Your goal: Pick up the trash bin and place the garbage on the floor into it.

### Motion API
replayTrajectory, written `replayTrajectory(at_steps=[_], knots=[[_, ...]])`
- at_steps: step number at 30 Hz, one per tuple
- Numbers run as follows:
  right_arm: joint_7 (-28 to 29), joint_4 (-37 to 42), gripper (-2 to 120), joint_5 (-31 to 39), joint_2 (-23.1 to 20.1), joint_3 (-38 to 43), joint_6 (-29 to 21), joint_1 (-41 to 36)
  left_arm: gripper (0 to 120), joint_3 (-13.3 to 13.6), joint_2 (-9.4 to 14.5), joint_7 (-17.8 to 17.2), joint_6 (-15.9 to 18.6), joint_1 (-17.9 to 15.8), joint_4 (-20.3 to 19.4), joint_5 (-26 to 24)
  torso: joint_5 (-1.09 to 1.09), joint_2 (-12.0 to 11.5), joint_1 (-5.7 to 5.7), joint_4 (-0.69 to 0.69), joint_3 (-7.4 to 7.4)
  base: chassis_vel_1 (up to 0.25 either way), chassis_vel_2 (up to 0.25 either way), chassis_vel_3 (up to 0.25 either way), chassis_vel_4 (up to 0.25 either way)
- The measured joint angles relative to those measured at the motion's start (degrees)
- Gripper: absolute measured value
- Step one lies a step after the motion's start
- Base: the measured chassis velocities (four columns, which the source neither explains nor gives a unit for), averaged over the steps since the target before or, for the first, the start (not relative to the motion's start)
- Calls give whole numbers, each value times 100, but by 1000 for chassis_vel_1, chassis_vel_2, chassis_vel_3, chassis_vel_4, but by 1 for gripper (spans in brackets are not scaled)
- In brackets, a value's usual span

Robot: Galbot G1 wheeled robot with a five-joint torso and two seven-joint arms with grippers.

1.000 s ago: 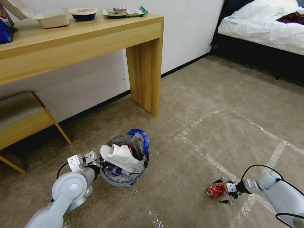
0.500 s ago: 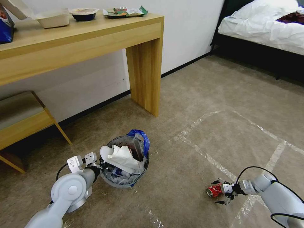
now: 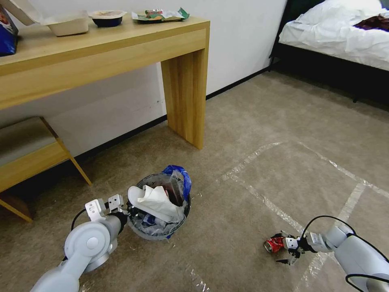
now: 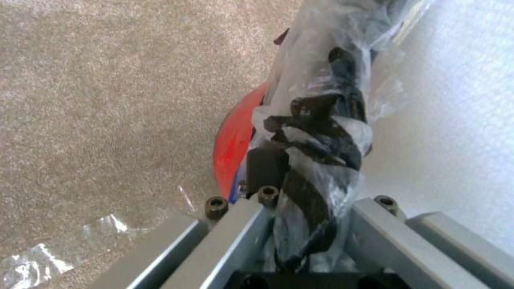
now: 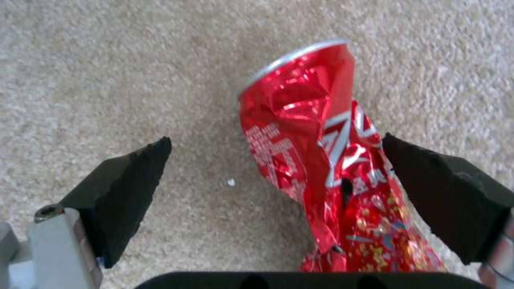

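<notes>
The trash bin [image 3: 160, 209] stands on the floor [image 3: 227, 227], a round pail lined with a clear bag and stuffed with white tissue. My left gripper [image 3: 129, 211] is shut on its near rim; the left wrist view shows the fingers clamping the bunched liner [image 4: 316, 152]. Of the garbage, a crushed red drink can [image 3: 274, 244] lies on the carpet to the right. My right gripper [image 3: 282, 248] is open and low, straddling it. In the right wrist view the can [image 5: 316, 160] lies between the black pads [image 5: 128, 188], close to one and apart from the other.
A wooden desk [image 3: 184, 101] with food containers stands behind the bin, and a low bench [image 3: 28, 150] is at the left. A bed [image 3: 344, 36] fills the far right corner. Pale tape lines [image 3: 263, 198] cross the carpet between bin and can.
My right gripper has sunk slightly lower and nearer around the can, which has stayed on the carpet. The left gripper and the bin have not moved.
</notes>
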Motion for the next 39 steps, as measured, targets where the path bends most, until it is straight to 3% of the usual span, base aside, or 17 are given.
replayTrajectory(at_steps=[19,39], knots=[[684,-314,100,-360,76,-77,-96,200,0,31,-47,60,-9,-59,77,44,0,0,0,0,0,0,0,0,0],[779,-542,100,-372,211,-143,-201,234,0,32,-68,94,-29,-82,115,69,-6,1,0,-1,-1,0,0,0,0]])
